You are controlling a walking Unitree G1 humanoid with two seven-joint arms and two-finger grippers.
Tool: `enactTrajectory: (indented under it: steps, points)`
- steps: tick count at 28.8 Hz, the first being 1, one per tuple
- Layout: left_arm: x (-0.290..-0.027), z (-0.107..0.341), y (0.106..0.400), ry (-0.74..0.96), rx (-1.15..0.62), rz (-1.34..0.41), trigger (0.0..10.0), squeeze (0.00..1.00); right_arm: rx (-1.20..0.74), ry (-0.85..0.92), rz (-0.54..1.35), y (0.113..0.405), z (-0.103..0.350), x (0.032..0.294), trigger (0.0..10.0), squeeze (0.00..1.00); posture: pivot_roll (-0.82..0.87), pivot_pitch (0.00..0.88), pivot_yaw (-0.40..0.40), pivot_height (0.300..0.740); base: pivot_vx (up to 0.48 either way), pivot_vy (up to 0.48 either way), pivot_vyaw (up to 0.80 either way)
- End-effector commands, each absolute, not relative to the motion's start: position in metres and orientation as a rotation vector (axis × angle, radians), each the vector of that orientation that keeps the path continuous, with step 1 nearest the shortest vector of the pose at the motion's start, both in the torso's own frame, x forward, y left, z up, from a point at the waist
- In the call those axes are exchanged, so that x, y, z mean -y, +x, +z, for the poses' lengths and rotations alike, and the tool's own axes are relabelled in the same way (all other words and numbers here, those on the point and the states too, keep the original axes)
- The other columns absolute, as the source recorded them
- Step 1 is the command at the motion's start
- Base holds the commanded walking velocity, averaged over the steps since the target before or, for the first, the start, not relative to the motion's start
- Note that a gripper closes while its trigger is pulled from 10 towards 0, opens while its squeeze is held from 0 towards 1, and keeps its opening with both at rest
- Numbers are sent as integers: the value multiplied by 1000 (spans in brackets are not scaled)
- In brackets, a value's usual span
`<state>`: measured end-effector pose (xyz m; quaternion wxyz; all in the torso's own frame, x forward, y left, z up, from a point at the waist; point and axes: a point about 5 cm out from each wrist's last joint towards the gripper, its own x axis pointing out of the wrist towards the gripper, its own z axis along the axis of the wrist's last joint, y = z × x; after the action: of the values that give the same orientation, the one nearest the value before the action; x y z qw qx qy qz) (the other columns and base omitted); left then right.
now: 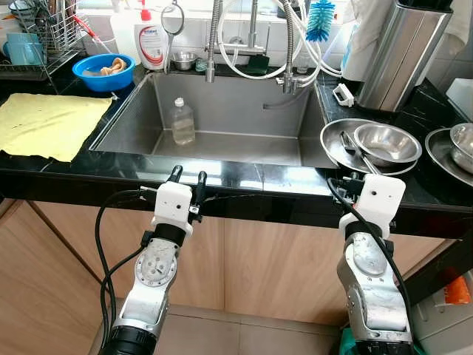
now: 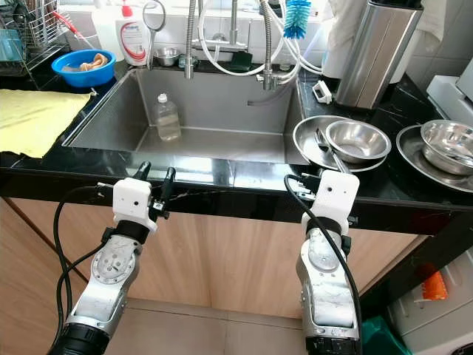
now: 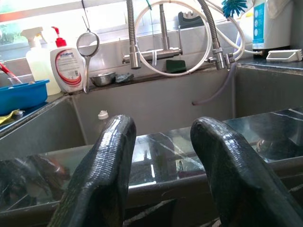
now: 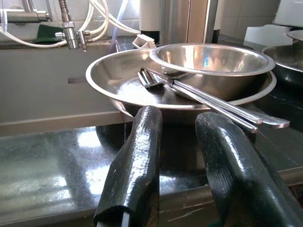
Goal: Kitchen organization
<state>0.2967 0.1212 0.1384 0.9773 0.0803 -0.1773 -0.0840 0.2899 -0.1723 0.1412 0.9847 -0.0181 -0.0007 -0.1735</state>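
Observation:
A steel sink (image 1: 244, 111) is set into the black counter (image 1: 244, 177), and a clear plastic bottle (image 1: 182, 122) stands upright in it. To its right a wide steel plate (image 1: 334, 137) holds a steel bowl (image 1: 386, 142) and some cutlery (image 4: 208, 101). My left gripper (image 1: 188, 176) hovers open at the counter's front edge, facing the sink, with nothing between its fingers (image 3: 111, 156). My right gripper (image 4: 177, 127) is also open at the front edge, just short of the plate, and holds nothing.
A yellow cloth (image 1: 52, 122) lies on the counter at left, with a blue bowl (image 1: 103, 72), a soap bottle (image 1: 151, 41) and a dish rack (image 1: 37, 37) behind it. Taps and hoses (image 1: 251, 44) hang over the sink. A steel bin (image 1: 403, 52) and more steel dishes (image 1: 458, 148) stand at right.

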Motion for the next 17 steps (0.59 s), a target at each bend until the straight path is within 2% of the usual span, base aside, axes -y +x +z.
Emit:
enactTrajectory:
  steps: [1, 17]
  points:
    - [-118, 136, 297, 183, 348, -187, 10000, 0, 4, -16, -322, 291, 143, 169, 10000, 0, -141, 0, -34, 706, 0, 0, 0]
    - [-118, 136, 297, 186, 349, -188, 10000, 0, -53, -11, -228, 293, 134, 157, 10000, 0, -141, 0, -34, 706, 0, 0, 0]
